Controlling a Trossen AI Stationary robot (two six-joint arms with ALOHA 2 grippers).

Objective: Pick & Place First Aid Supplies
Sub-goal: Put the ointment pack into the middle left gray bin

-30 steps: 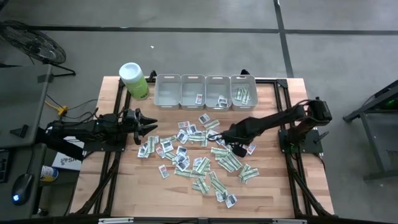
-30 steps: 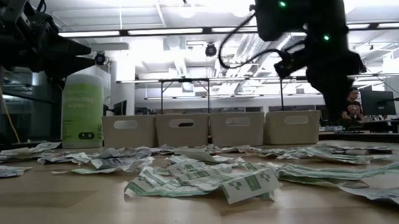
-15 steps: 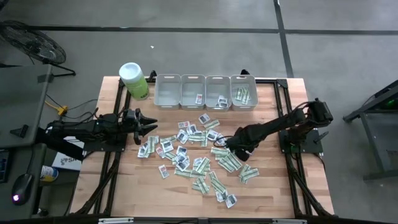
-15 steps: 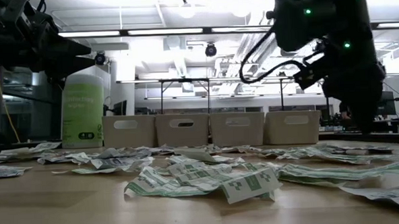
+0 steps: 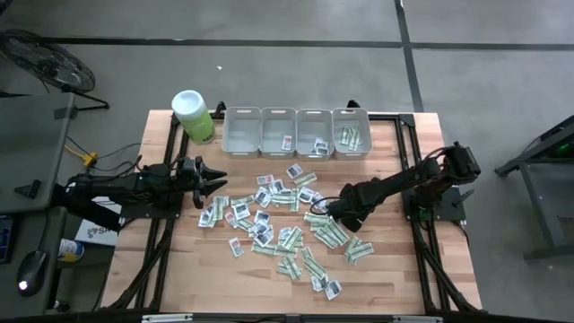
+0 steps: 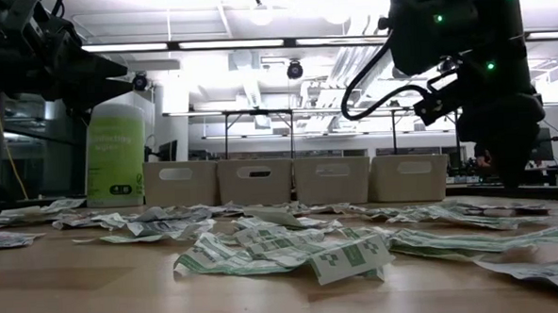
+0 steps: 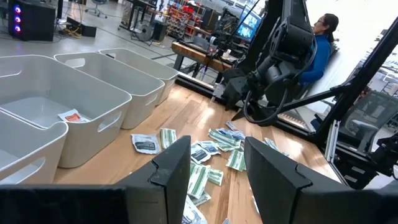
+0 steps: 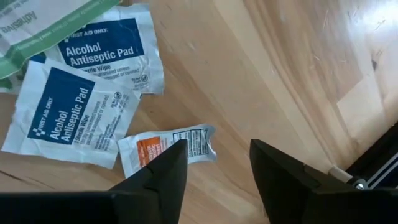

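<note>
The first aid supplies (image 5: 287, 220) lie flat and scattered over the middle of the wooden table, white squares and green-and-white strips. My right gripper (image 5: 336, 212) points steeply down over the pile's right part, open. In its wrist view the gripper (image 8: 217, 180) stands above a small orange-and-white packet (image 8: 186, 143) beside two blue "Alcohol Antiseptic Pad" packets (image 8: 68, 115), and it touches none of them. At the table's left edge my left gripper (image 5: 218, 185) waits level and open (image 7: 217, 180).
A row of several grey bins (image 5: 296, 132) stands at the far edge, some holding packets. A lime-green canister (image 5: 193, 117) stands left of them. Bare wood (image 5: 395, 260) lies right of and nearer than the pile. A person in blue (image 7: 320, 43) sits beyond the table.
My right gripper has moved a little toward the table's near edge and sunk lower over the packets, rolling slightly, then held still. The packets and my left arm have not moved.
</note>
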